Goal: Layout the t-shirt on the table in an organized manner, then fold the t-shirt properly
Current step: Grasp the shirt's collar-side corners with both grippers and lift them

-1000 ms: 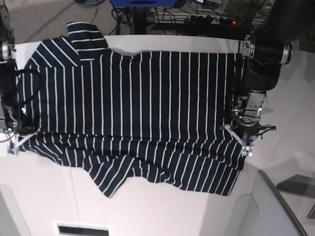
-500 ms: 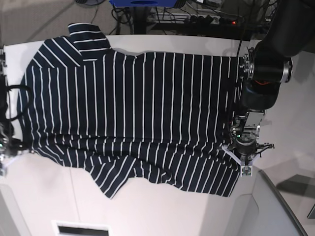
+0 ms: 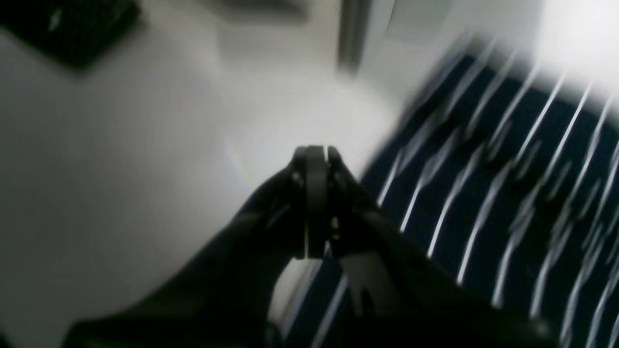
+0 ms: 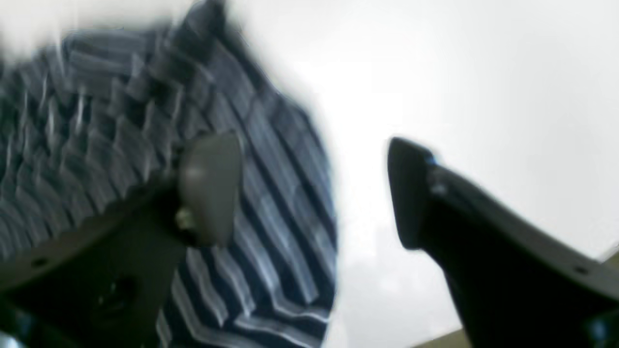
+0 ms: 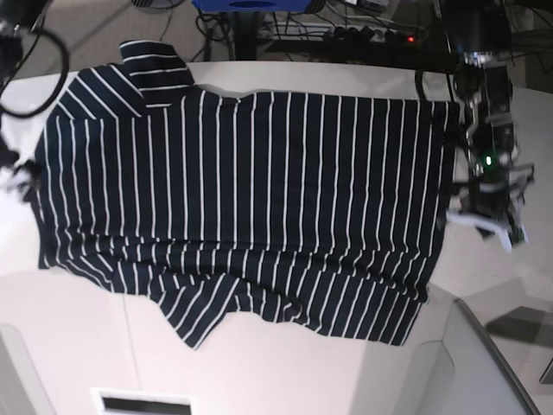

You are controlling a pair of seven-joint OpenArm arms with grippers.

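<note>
Base view, L to R: a dark cable loops over the table's upper-left corner, and a blurred dark arm part sits at the left edge just beside the shirt's collar end. A blue object and a tangle of cables w/ a red light lie beyond the table's far edge at top. A grey panel angles across lower right.

The t-shirt lies spread flat across the mid table, stripes running top to bottom; one sleeve sticks out at upper left, the other sticks out at the bottom, left of centre, w/ wrinkles along the bottom edge.

Right gripper: fingers spread wide, nothing between them; pale left finger hangs over the shirt edge, dark one over bare table.

Left gripper, at right of base view: just off the shirt's hem edge, over bare table. Wrist view shows its fingers pressed together, no cloth pinched; shirt lies right of them.
</note>
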